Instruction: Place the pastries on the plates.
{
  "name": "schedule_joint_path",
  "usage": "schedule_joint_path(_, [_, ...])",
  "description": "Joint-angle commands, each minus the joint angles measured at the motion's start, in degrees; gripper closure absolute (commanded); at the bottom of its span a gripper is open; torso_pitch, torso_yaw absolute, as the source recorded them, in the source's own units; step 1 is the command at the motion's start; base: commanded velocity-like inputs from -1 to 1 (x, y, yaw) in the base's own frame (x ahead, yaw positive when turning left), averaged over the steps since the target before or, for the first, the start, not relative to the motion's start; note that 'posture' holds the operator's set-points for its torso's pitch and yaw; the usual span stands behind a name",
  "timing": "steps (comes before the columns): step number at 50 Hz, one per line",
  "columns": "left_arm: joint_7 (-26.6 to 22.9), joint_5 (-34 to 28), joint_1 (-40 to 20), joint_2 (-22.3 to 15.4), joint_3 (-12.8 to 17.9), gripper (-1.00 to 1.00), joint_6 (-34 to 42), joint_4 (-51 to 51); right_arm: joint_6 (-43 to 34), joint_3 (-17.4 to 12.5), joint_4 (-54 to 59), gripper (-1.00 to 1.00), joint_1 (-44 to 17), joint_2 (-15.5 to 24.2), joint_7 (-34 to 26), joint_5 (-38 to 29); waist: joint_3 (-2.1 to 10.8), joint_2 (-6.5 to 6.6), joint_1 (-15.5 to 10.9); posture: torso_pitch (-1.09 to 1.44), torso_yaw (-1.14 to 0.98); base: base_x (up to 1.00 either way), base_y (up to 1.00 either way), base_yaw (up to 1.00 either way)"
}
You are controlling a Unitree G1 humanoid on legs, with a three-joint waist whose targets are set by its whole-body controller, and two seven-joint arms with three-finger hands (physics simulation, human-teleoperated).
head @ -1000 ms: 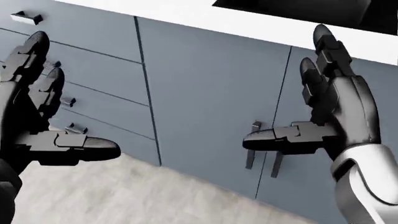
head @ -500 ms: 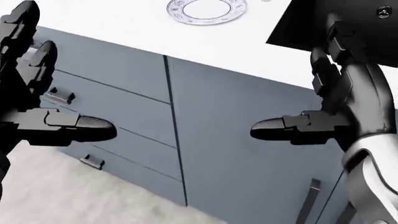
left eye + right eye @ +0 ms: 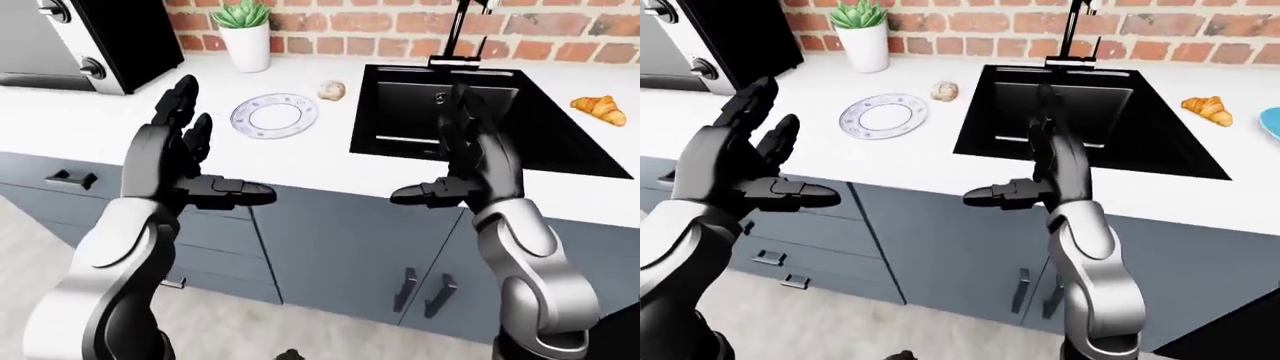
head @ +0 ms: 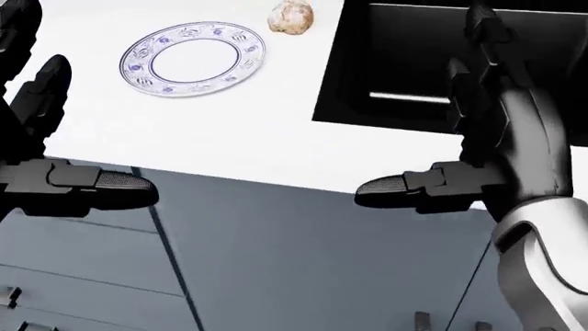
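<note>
Kitchen, sink (image 3: 480, 112), brick wall (image 3: 560, 34), grey cabinets (image 3: 340, 255)

The left-eye and right-eye views look from head height down and across the white tabletop (image 3: 330, 161) toward the red brick wall (image 3: 970, 22) at 12 o'clock, far enough off to take in grey cabinet doors (image 3: 340, 255) at 6 o'clock. Both share the round blue-patterned white plate (image 3: 274, 116), the black rectangular sink (image 3: 1080, 112) and the golden croissant (image 3: 600, 109) at 2 o'clock. The head view sits closer and tilts steeply down, catching that plate at 11 o'clock, the bread roll at 12 o'clock, the sink's near corner and the cabinet fronts.
</note>
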State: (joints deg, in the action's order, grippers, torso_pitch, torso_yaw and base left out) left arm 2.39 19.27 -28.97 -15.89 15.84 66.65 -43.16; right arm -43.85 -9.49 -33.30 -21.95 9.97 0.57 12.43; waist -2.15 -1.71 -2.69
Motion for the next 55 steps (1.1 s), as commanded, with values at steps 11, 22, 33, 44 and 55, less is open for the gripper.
schedule_joint_path(11, [1.3, 1.8, -2.6, -1.5, 1.4, -1.0, -0.8, -0.1, -0.1, -1.8, -1.8, -1.0, -2.2, 1.2, 1.4, 0.7, 1.51, 5.15, 1.2, 0.0, 0.0, 0.01, 0.18, 0.0])
schedule_joint_path(22, [2.3, 3.4, -2.7, -2.6, 1.9, -1.0, -1.3, 0.6, 1.2, -1.3, -0.4, -1.0, -2.3, 1.1, 1.2, -0.1, 0.64, -1.02, 2.5, 0.0, 0.0, 0.04, 0.33, 0.0])
schedule_joint_path(33, [2.0, 3.0, -1.4, -2.5, 1.3, -1.0, -2.7, 1.0, 0.6, -1.9, -0.8, -1.0, -2.5, 1.6, 0.9, 0.3, 1.38, 5.86, 2.9, 0.0, 0.0, 0.1, 0.11, 0.0])
schedule_joint_path(44, [2.5, 3.6, -4.3, -3.2, 1.3, -1.0, 0.4, 0.4, -4.8, -2.7, -0.9, -1.0, -7.0, 4.7, 0.7, 1.2, 0.44, 0.4, 1.4, 0.0, 0.0, 0.02, 0.0, 0.0])
schedule_joint_path(55, [2.0, 4.1, -8.7, -5.4, 2.3, -1.0, 4.2, 1.4, -12.8, -3.6, -1.1, -1.0, -15.2, 9.3, -1.3, 1.1, 0.58, 5.23, 2.8, 0.0, 0.0, 0.19, 0.0, 0.0])
